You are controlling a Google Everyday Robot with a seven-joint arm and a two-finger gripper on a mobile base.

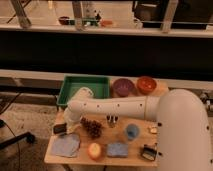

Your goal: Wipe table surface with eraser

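Eraser (60, 128) at left edge of surface (100, 132), long axis roughly left to right, just above grey cloth (65, 145). Tool (64, 122) directly over it, near dark berry cluster (92, 127); spread or pinching, cannot tell.

Glossy white arm (120, 106), fat rounded segments, thick bulbous shoulder; row of small dark dots along forearm; white gripper (60, 128) at the table's left edge

One camera looks down from above the arm's base, facing the table surface (80, 156); the gripper (62, 128) hangs near its left edge.
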